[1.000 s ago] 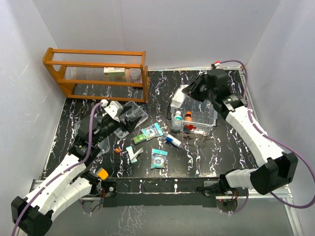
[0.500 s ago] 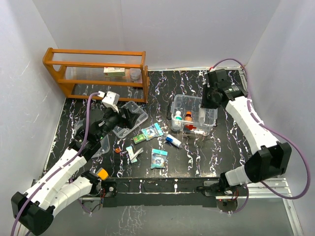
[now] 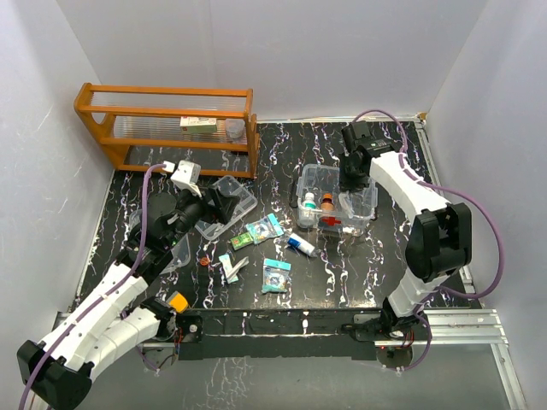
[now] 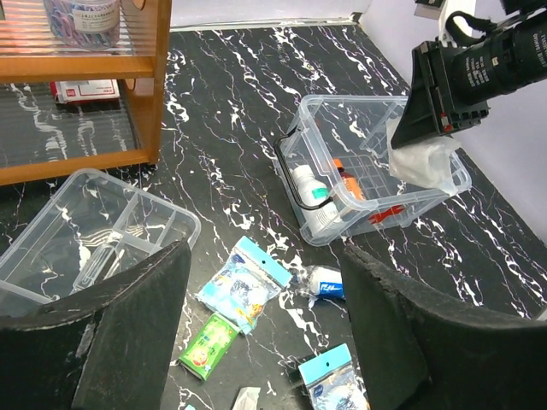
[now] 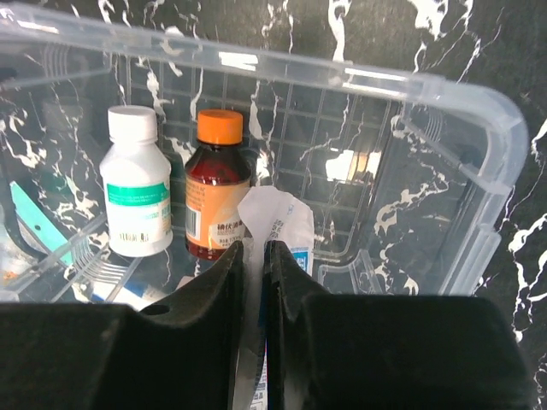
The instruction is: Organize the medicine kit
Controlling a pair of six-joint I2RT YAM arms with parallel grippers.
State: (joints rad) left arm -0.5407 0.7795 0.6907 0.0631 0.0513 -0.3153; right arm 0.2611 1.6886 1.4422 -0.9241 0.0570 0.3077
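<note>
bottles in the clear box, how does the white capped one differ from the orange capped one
Cap: the white bottle has a white cap, the brown bottle an orange one.
Body: the white bottle is opaque white with a green band, the brown bottle dark with an orange label.
Both sit side by side in the clear box, caps pointing the same way.

The clear rounded-corner box [image 3: 365, 210] stands upright and lidless, right of centre on the desk [image 3: 342, 265], its red mark facing the near edge. The clear divided tray insert [image 4: 51, 248] lies well apart, to its left.
</note>
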